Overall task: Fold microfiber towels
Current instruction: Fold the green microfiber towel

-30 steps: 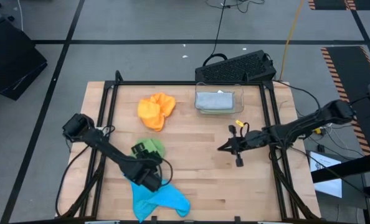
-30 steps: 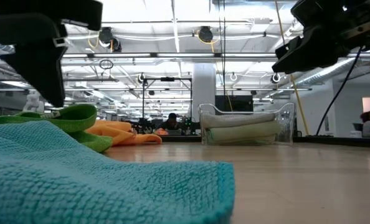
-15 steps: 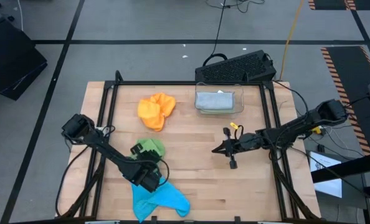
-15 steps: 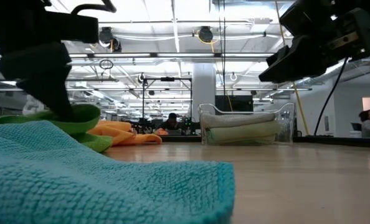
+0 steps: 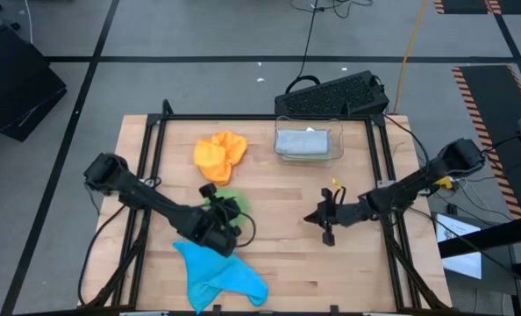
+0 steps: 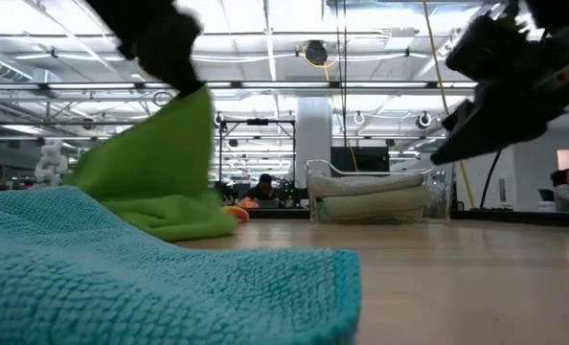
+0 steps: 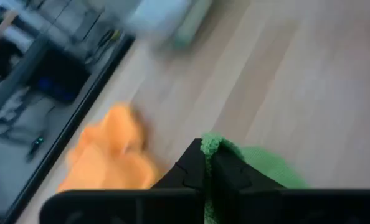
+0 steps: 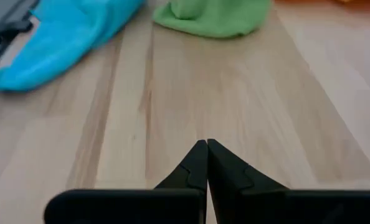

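Green towel, lower left of centre on the tabletop, hangs pinched in our left gripper; we should lift until it probably drapes free. Right gripper hovers closed, empty.

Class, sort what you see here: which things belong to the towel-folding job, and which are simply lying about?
Belongs to the job:
- green towel, held up by the left end effector
- blue towel
- orange towel
- grey towel in the bin

Lying about:
- clear plastic bin
- black case behind the table
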